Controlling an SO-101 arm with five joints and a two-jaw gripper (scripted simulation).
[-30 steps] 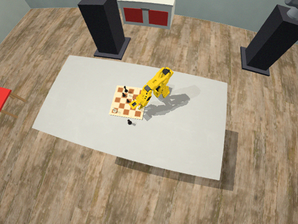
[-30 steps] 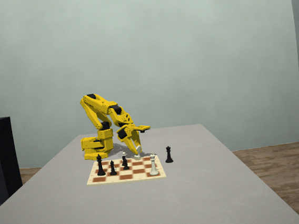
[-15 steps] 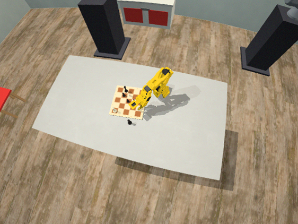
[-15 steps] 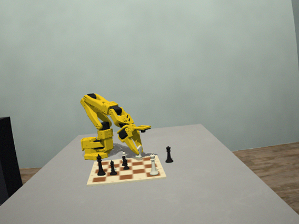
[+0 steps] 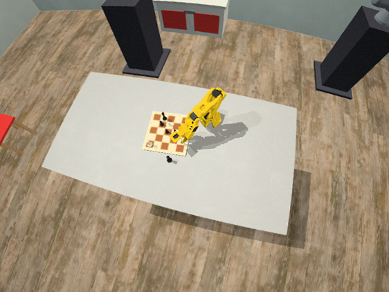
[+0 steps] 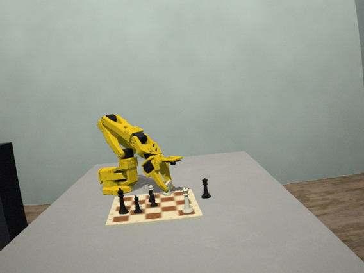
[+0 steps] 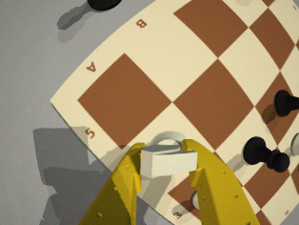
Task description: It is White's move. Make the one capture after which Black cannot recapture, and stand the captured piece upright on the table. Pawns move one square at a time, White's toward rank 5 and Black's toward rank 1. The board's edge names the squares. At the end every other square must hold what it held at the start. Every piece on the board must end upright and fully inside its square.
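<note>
The small chessboard (image 5: 164,133) lies on the grey table. My gripper (image 7: 166,165) is shut on a white piece (image 7: 166,159) and holds it low over the A-file edge, on the light square beside the brown corner square A5 (image 7: 123,99). In the exterior view the white piece (image 6: 167,188) looks tilted between the fingers, and I cannot tell whether its base touches the board. A tall white piece (image 6: 186,201) and three black pieces (image 6: 136,204) stand on the board.
The arm's base (image 6: 115,179) sits behind the board. Two black pieces (image 7: 263,153) stand close to the right of my fingers. Two dark pillars (image 5: 135,29) and a cabinet (image 5: 192,10) stand on the floor beyond the table.
</note>
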